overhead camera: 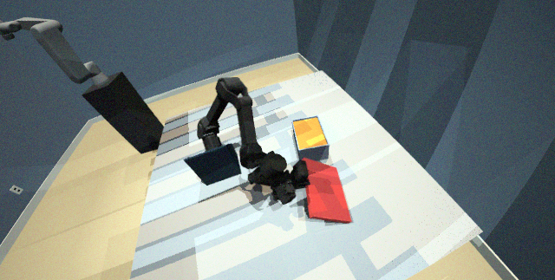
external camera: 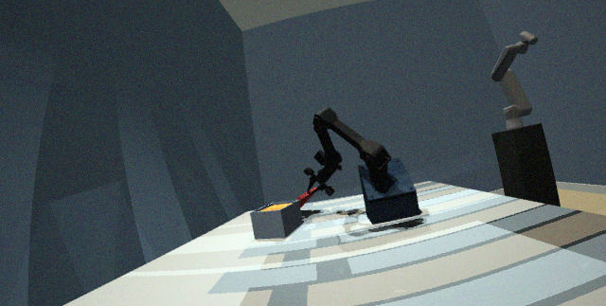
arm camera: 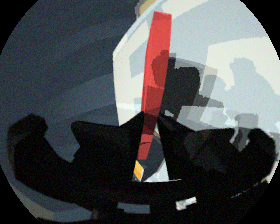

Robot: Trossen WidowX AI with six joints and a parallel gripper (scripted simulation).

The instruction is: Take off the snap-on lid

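Observation:
The red lid (overhead camera: 329, 193) (external camera: 305, 197) (arm camera: 160, 45) is off the storage box and tilted, sloping down away from the arm in the exterior view. My gripper (overhead camera: 300, 185) (external camera: 314, 188) (arm camera: 150, 115) is shut on one edge of the lid. The box's low part of the lid is hidden in the exterior view, and I cannot tell whether the lid's lower edge touches the table. The grey storage box (overhead camera: 314, 153) (external camera: 267, 225) stands upright and open beside the lid, with orange showing inside. Part of that orange shows low in the wrist view.
The arm's dark blue base block (overhead camera: 214, 165) (external camera: 394, 207) stands on the pale patterned table (overhead camera: 243, 245) (external camera: 402, 268). A second, grey arm (overhead camera: 58, 48) (external camera: 513, 90) on a black pedestal (overhead camera: 126, 113) (external camera: 525, 164) stands farther off. The table's edge lies beyond the box.

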